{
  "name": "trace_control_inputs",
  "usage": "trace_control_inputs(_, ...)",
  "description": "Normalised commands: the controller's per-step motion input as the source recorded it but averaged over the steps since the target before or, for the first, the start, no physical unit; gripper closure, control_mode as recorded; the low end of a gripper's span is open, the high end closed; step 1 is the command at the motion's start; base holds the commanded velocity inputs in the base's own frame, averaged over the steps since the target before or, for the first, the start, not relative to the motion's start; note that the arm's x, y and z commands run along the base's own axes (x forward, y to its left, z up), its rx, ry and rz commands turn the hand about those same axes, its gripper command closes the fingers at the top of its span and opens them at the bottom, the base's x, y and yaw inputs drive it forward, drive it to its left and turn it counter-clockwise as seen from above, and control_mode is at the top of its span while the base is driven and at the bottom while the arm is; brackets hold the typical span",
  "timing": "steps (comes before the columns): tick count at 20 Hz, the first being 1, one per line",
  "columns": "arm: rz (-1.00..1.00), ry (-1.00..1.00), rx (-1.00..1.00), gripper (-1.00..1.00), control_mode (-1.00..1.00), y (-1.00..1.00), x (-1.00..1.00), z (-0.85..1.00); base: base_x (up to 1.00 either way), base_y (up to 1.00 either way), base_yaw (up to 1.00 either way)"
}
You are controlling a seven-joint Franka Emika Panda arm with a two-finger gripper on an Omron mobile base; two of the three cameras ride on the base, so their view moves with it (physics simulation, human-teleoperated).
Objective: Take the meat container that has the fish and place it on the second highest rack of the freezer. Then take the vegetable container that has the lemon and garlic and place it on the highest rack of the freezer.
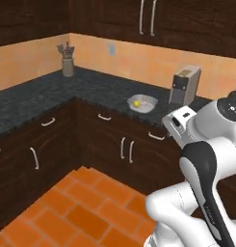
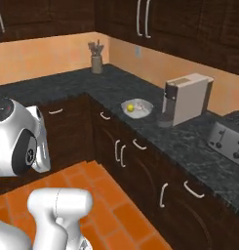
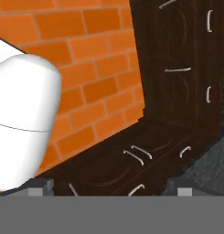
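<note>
**A:** While you're counting, I get one vegetable container (image 1: 143, 103) on the dark counter (image 1: 37, 96), near the corner, with one lemon (image 1: 136, 102) inside. Garlic? Something pale sits beside the lemon in the right base view, too small to call.

**B:** Same here. One coffee machine (image 2: 187, 99) just right of the tray, one utensil holder (image 2: 96, 62) far back by the wall, one toaster (image 2: 227, 138) cut off by the edge.

**A:** And the gripper (image 3: 111, 192)?

**B:** Jaws spread wide, nothing between them, aimed at the lower cabinets (image 3: 177, 82) and orange floor (image 3: 77, 68). Fingertips barely poke up.
</note>
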Motion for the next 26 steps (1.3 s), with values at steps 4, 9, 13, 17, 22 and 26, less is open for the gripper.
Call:
trace_control_inputs(4, 0.0, 0.0, 0.0, -1.0, 1.0, 0.0, 0.0, 0.0, 1.0, 0.66, -0.6)
trace_control_inputs(9, 0.0, 0.0, 0.0, -1.0, 1.0, 0.0, 0.0, 0.0, 1.0, 0.82, -0.67)
trace_control_inputs(13, 0.0, 0.0, 0.0, -1.0, 1.0, 0.0, 0.0, 0.0, 1.0, 0.85, -0.65)
trace_control_inputs(17, 0.0, 0.0, 0.0, -1.0, 1.0, 0.0, 0.0, 0.0, 1.0, 0.87, -0.57)
trace_control_inputs(22, 0.0, 0.0, 0.0, -1.0, 1.0, 0.0, 0.0, 0.0, 0.77, 0.46, -0.47)
trace_control_inputs(26, 0.0, 0.0, 0.0, -1.0, 1.0, 0.0, 0.0, 0.0, 0.33, 0.36, -0.45)
